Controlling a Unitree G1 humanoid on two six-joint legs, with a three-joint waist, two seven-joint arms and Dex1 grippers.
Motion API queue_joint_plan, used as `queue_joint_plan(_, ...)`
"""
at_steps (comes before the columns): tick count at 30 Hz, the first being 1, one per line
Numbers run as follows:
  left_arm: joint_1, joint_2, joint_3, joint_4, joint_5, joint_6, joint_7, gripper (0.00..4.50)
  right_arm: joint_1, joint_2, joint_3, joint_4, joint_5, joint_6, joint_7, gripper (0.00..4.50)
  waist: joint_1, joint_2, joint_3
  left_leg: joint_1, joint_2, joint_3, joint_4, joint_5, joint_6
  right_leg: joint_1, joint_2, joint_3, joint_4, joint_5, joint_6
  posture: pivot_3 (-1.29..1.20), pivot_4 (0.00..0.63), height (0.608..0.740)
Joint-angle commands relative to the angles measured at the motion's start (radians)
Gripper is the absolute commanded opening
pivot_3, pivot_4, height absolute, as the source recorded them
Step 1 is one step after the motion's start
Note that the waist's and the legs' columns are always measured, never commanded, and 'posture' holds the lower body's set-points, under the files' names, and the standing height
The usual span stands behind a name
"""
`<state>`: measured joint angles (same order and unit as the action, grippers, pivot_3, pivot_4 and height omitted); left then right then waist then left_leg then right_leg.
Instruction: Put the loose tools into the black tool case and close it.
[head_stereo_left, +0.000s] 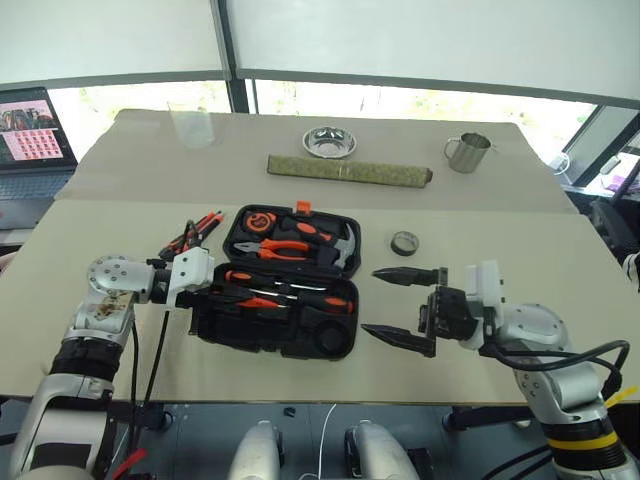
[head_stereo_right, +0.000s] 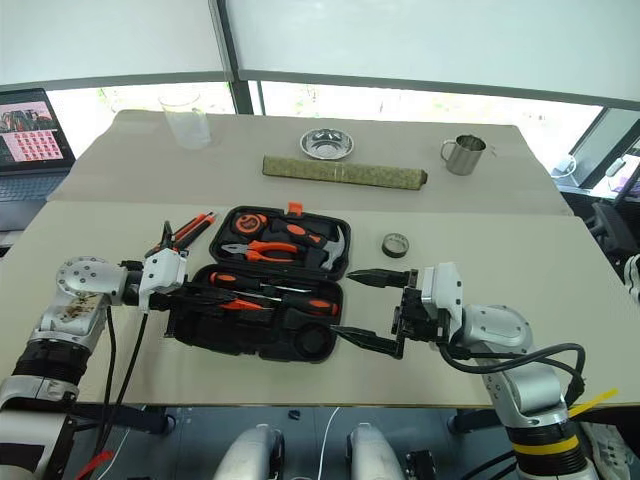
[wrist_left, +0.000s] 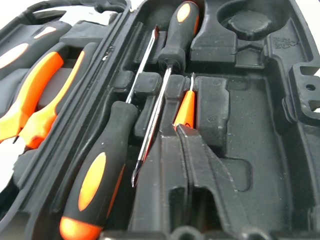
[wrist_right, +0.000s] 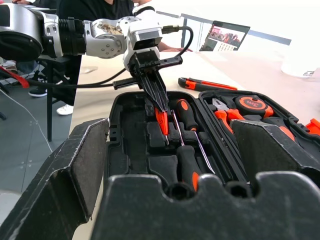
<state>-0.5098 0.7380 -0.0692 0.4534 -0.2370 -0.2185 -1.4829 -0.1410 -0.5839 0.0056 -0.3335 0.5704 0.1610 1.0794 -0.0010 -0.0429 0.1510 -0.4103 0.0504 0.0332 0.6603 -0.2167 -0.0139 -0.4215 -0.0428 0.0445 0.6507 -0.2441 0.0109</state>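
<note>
- The black tool case (head_stereo_left: 285, 330) lies open on the beige worktop (head_stereo_left: 120, 250), just in front of the robot, with its lid half on the far side and its base half on the near side.
- The lid half holds orange-handled pliers (head_stereo_left: 275, 248), a hammer (head_stereo_left: 345, 243) and a tape measure (head_stereo_left: 262, 220) in their recesses.
- Two long-shafted screwdrivers (wrist_left: 100, 165) lie side by side in the base half, head to tail, shafts crossing the moulded ribs.
- The left end effector (wrist_right: 159, 102) reaches into the base half from the case's left end, its two black fingers pressed together on the short orange tester screwdriver (wrist_right: 162, 121).
- In the right wrist view the tester screwdriver hangs tip-down from those fingers, over a recess beside the long shafts; I cannot tell whether its tip touches the case.
- A utility knife (wrist_right: 205, 85) lies on the worktop just beyond the case's far left corner, outside it.
- The right end effector (head_stereo_left: 405, 305) hovers at the case's right end, its fingers spread wide apart, pointing toward the case and gripping nothing.
- A small roll of tape (head_stereo_left: 404, 243) sits on the worktop right of the lid.
- Further back lie a long olive-green rolled mat (head_stereo_left: 350, 170), a metal bowl (head_stereo_left: 329, 142), a steel mug (head_stereo_left: 467, 153) and a clear cup (head_stereo_left: 192, 125).
- A laptop (head_stereo_left: 30, 130) stands open at the far left.
</note>
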Motion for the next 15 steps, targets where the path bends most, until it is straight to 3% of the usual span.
queue_joint_plan(1, 0.001, 0.005, 0.015, 0.024, 0.010, -0.047, 0.012, 0.01, -0.009, -0.007, -0.023, -0.004, -0.002, -0.015, 0.001, 4.50, 0.000, 0.000, 0.000, 0.000, 0.000, 0.000, 0.000, 0.000, 0.000, 0.000, 0.000, 0.000, 0.000, 0.000, 0.000, 0.00, 0.150, 0.740)
queue_joint_plan(15, 0.017, -0.044, -0.027, 0.113, 0.097, -0.103, 0.128, 0.01, -0.011, 0.009, -0.018, 0.004, -0.013, -0.024, -0.014, 4.50, 0.002, 0.002, -0.001, 0.003, 0.000, 0.000, 0.000, 0.000, 0.000, 0.003, 0.000, 0.000, 0.001, 0.000, 0.000, 0.00, 0.150, 0.740)
